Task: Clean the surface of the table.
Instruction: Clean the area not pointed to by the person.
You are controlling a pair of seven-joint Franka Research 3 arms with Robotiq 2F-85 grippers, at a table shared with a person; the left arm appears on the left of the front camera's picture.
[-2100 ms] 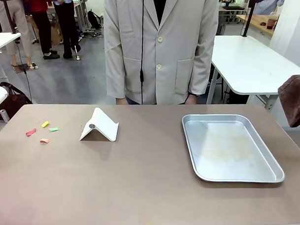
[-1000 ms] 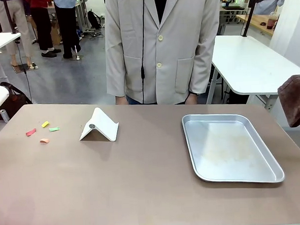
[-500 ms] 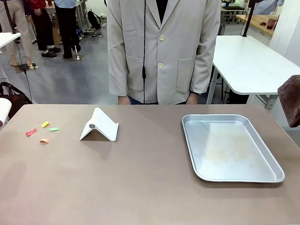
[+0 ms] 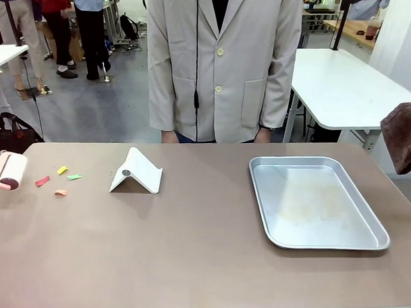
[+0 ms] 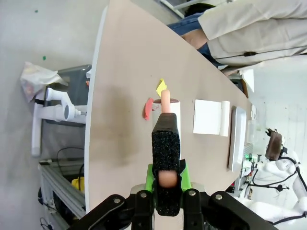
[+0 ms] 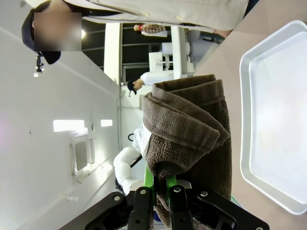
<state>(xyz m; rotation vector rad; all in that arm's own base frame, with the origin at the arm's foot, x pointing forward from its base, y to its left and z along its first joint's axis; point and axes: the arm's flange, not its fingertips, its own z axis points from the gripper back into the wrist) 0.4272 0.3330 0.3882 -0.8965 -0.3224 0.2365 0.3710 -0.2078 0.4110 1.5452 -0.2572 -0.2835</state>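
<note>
Bright, even overhead light. The white tent-shaped stand [image 4: 135, 171] casts only a soft shadow on the matte brown tabletop [image 4: 195, 249]. The shallow silver metal tray [image 4: 315, 201] shows a faint sheen. Both wrist views bend straight edges near their borders.

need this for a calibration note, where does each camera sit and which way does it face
Front: fixed on the robot's side, facing across the table to the person's coat; lint roller at left edge, brown cloth at right.
Left wrist: above the table's left end, looking along it toward the tray; left gripper shut on the lint roller's handle.
Right wrist: by the table's right end, looking past the tray; right gripper shut on the brown cloth.
Shared: all three show the tray.
</note>
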